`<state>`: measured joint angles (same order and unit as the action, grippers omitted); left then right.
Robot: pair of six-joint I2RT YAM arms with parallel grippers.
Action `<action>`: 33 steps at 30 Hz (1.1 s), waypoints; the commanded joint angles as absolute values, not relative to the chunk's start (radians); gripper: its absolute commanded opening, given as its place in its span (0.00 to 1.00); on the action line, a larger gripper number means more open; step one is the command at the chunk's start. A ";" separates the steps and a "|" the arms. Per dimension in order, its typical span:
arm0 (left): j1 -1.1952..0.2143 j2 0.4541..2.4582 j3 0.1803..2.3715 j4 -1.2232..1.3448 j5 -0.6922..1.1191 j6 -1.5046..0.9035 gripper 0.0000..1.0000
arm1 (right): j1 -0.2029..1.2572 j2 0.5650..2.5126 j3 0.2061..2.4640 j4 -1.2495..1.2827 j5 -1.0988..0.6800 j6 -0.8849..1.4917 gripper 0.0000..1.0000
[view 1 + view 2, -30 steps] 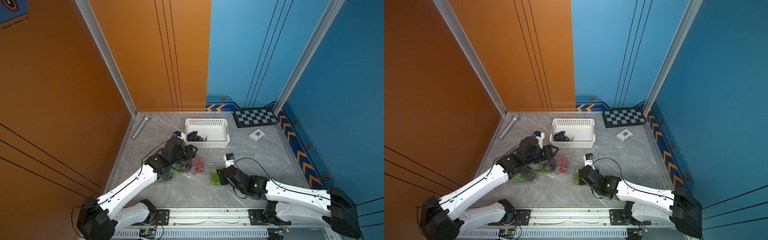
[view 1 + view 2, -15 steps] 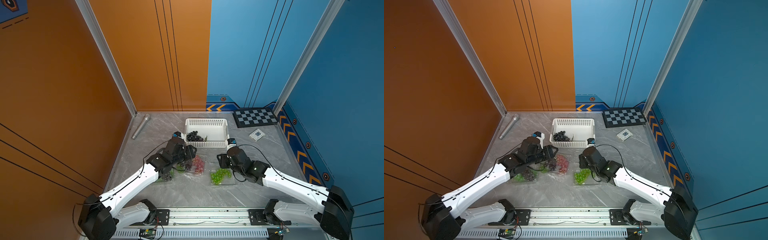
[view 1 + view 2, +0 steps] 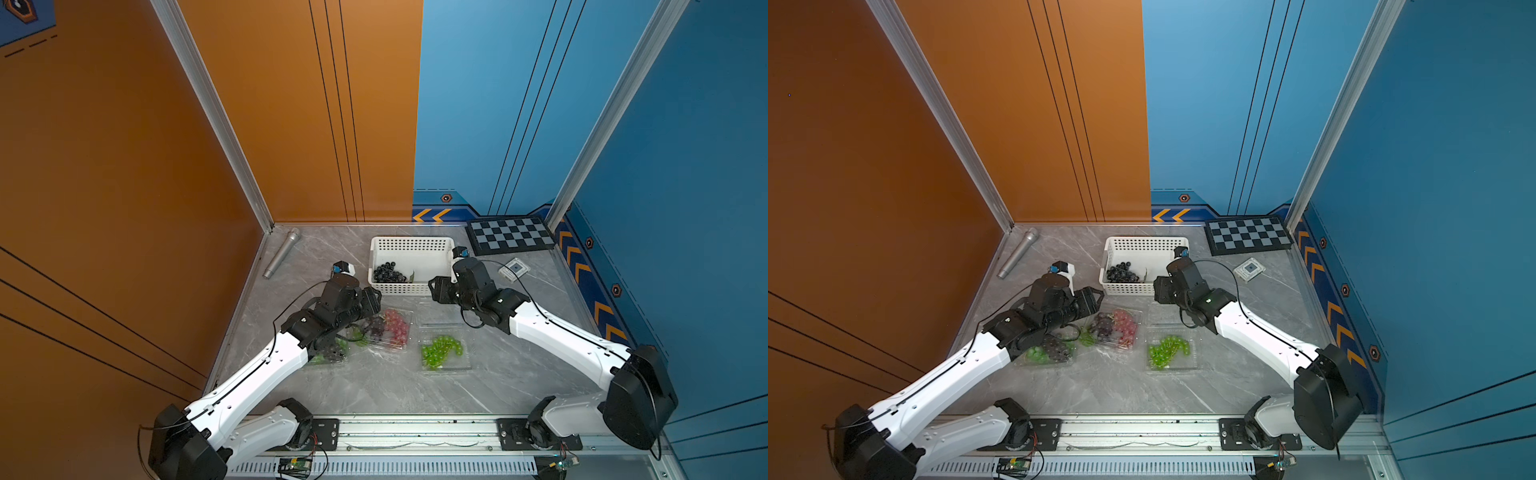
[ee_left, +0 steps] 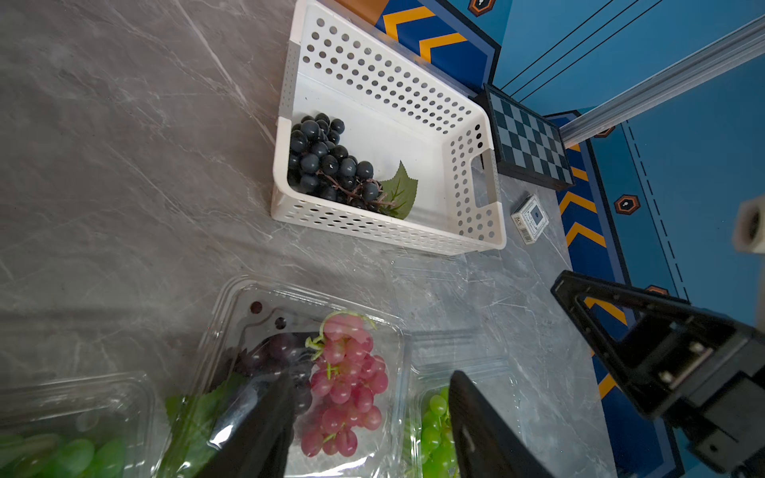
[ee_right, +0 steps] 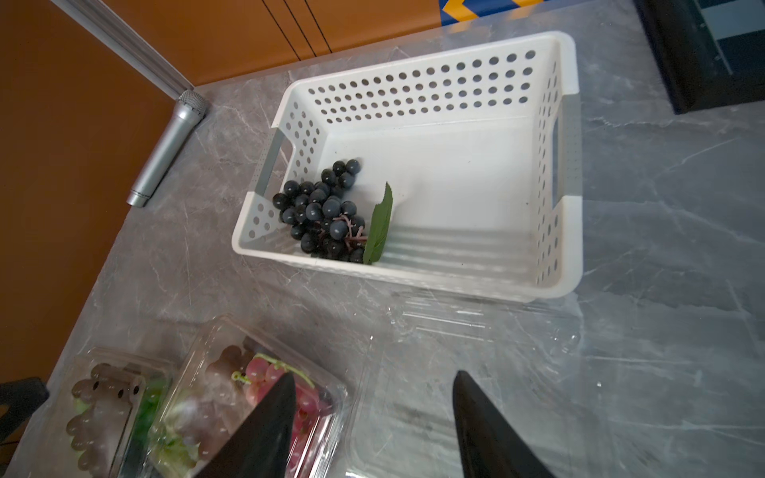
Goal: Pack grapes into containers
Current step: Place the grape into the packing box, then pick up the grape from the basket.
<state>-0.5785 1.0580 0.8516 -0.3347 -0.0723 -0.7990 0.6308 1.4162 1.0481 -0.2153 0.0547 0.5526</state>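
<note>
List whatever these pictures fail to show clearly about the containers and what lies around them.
- Leftmost container: the left arm covers much of it in both top views, and the left wrist view crops it at the edge, so its contents cannot be counted.
- Middle container: clear plastic with glare in the wrist views; whether its lid is latched cannot be told.
- Small white packet: its print is too small to read in every view.
</note>
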 commanded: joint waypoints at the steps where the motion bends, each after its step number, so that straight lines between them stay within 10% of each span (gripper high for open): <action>1: -0.558 1.046 0.853 -0.362 -0.102 -0.778 0.64 | 0.597 1.483 1.124 -0.245 0.022 0.511 0.63; 16: -0.455 1.128 0.841 -0.199 0.047 -0.802 0.69 | 0.535 1.961 1.476 -0.235 -0.196 0.492 0.62; 33: -0.399 1.211 0.915 -0.198 0.104 -0.782 0.69 | 0.544 2.029 1.604 -0.261 -0.296 0.480 0.64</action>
<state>-0.4057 1.2053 0.8883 -0.2108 0.0792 -0.7898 0.5396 1.9984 1.5661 -0.2283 -0.2653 0.4938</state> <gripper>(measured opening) 0.686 0.637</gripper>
